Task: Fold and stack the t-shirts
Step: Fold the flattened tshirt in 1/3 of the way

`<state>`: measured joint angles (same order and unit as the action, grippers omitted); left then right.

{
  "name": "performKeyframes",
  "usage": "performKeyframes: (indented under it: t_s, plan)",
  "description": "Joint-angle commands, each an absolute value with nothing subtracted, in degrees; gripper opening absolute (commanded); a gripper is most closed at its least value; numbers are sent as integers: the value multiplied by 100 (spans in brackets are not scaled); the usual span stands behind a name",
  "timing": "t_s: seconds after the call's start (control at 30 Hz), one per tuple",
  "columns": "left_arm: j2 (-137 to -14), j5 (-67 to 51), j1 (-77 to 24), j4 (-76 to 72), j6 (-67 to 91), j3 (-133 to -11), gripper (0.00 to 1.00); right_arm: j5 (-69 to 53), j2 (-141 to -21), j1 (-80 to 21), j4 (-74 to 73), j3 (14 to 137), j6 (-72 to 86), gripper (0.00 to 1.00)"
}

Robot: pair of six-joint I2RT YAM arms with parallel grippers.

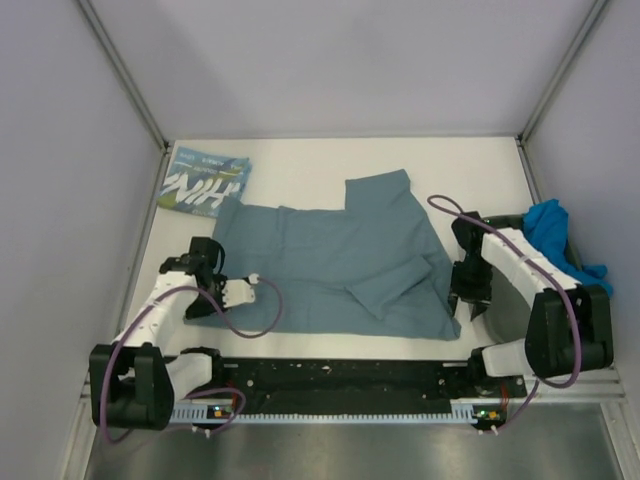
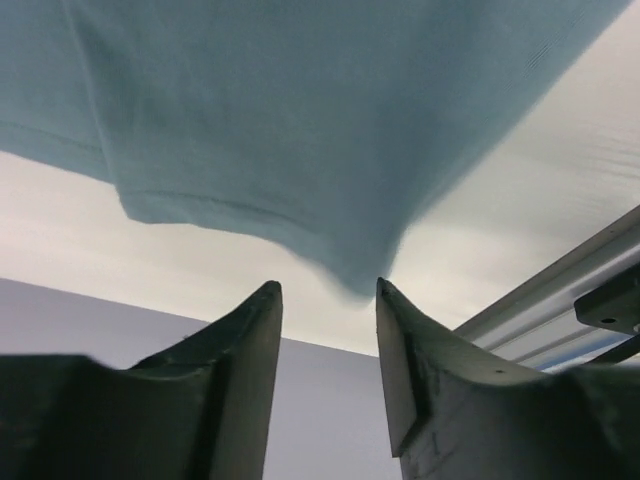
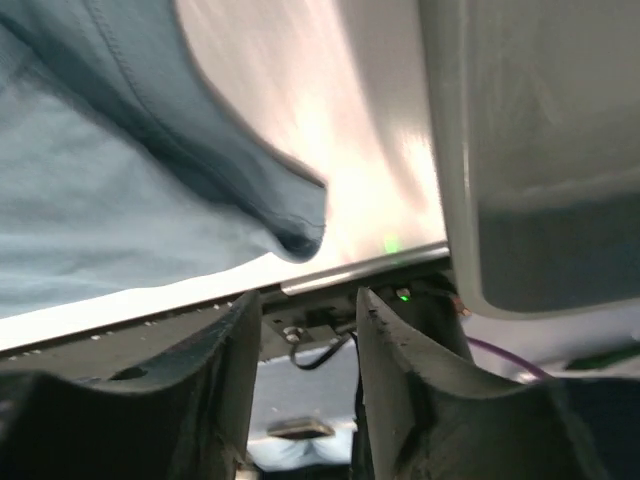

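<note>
The plain slate-teal t-shirt (image 1: pixel 340 260) lies spread on the white table, with a sleeve folded over its right part. The teal "NIH" t-shirt (image 1: pixel 207 180) lies folded at the back left corner. The bright blue t-shirt (image 1: pixel 555 225) is bunched at the right edge. My left gripper (image 1: pixel 203 303) is open and empty at the slate-teal shirt's near left corner (image 2: pixel 300 120), its fingertips (image 2: pixel 328 290) just short of the hem. My right gripper (image 1: pixel 468 303) is open and empty beside the near right corner (image 3: pixel 100 180), fingertips (image 3: pixel 305 300) apart from the cloth.
A dark grey-green tray (image 1: pixel 505 318) sits at the right under my right arm; its wall shows in the right wrist view (image 3: pixel 540 150). A black and metal rail (image 1: pixel 340 385) runs along the near edge. Grey walls enclose the table on three sides.
</note>
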<state>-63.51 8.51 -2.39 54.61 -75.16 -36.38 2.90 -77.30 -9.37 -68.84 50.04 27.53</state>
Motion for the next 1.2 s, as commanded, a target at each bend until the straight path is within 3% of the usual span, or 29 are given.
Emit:
performKeyframes:
  t_s: [0.0,0.13,0.27,0.37,0.53,0.73,0.97,1.1,1.17]
  plan:
    - [-6468,696,-333,5274,-7437,-4330,50,930,-8024,-967,-7312,5562,2646,43]
    - [-6679,-559,-1114,5405,-6436,-5683,52,399,-7657,-967,-6464,6020,2234,45]
    - [-6618,-1422,-3079,4827,-5889,-5916,51,-1176,-7207,-967,-4776,5854,1916,40]
    - [-7257,-2107,-4172,4545,-5434,-6274,51,-932,-7531,-853,-4316,5836,1863,41]
    - [-8251,-1557,-5842,3518,-5448,-6478,52,-1677,-8488,-528,-3833,5739,1784,45]
    - [-9375,-1143,-6477,2330,-5624,-6521,57,-2056,-9088,-527,-3332,5564,1775,47]
    - [-10203,-809,-6627,2013,-5739,-6732,57,-2083,-9079,-519,-3199,5414,1793,30]
    - [-10380,-493,-6671,1838,-5687,-6741,48,-2162,-9088,-536,-3260,5388,1749,15]
    - [-10397,-151,-6688,1706,-5503,-6802,26,-2215,-9062,-527,-3305,5370,1714,8]
